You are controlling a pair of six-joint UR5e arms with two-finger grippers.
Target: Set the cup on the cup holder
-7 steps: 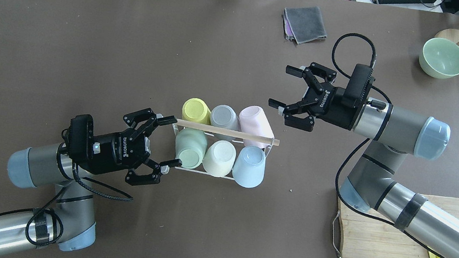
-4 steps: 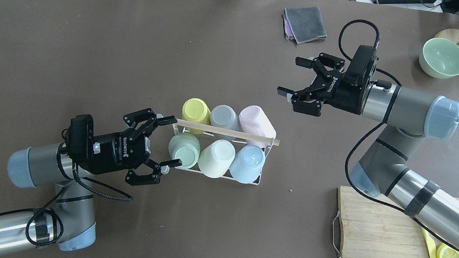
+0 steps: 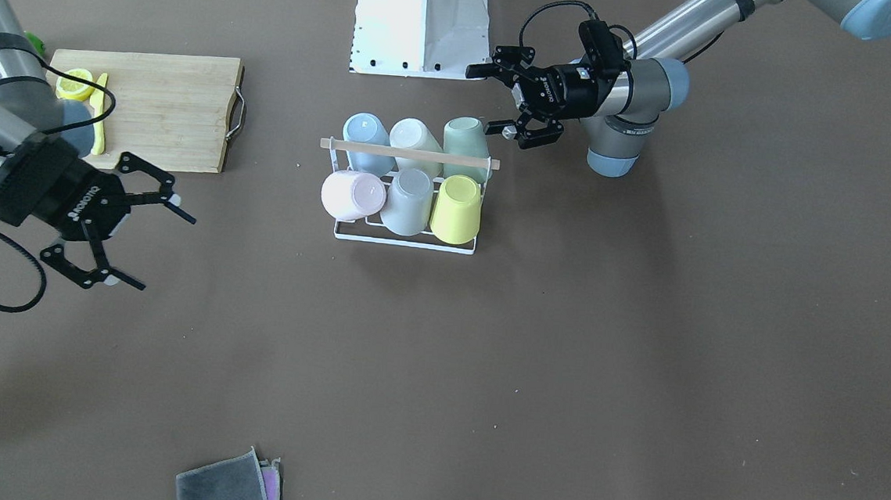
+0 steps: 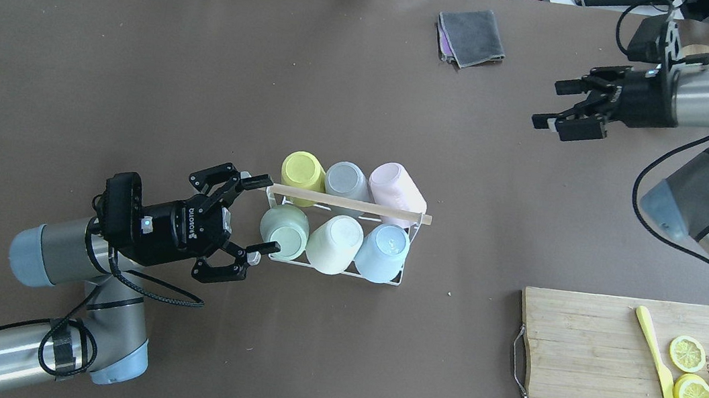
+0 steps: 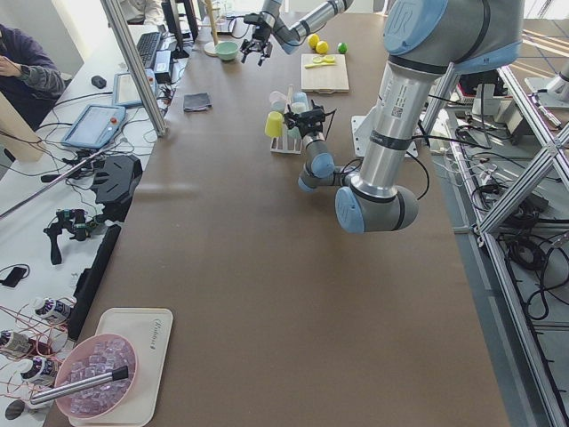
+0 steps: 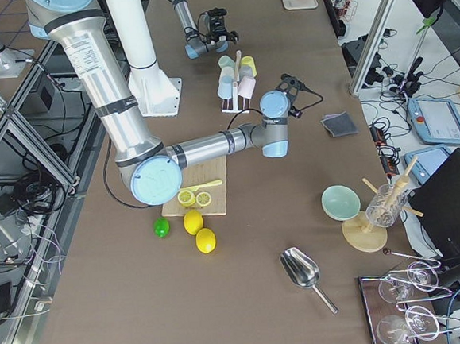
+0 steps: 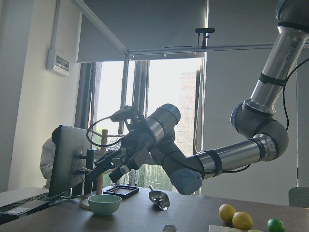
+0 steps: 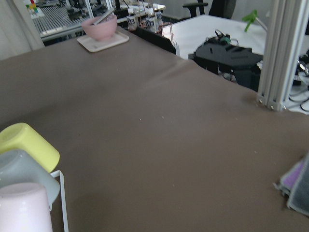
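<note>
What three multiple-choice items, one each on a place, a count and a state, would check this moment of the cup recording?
1. Where is the left end effector?
A. at the cup holder's end by the green cup
B. at its opposite end
C. far from it

2. How many cups sit on the cup holder?
A. four
B. five
C. six

3. What state is the right end effector in?
A. shut on a cup
B. open and empty
C. shut, holding nothing

Answers:
1 A: in the overhead view it sits right beside the end of the cup holder where the green cup is.
2 C: two rows of three show.
3 B: its fingers are spread with nothing between them, well away from the cup holder.
</note>
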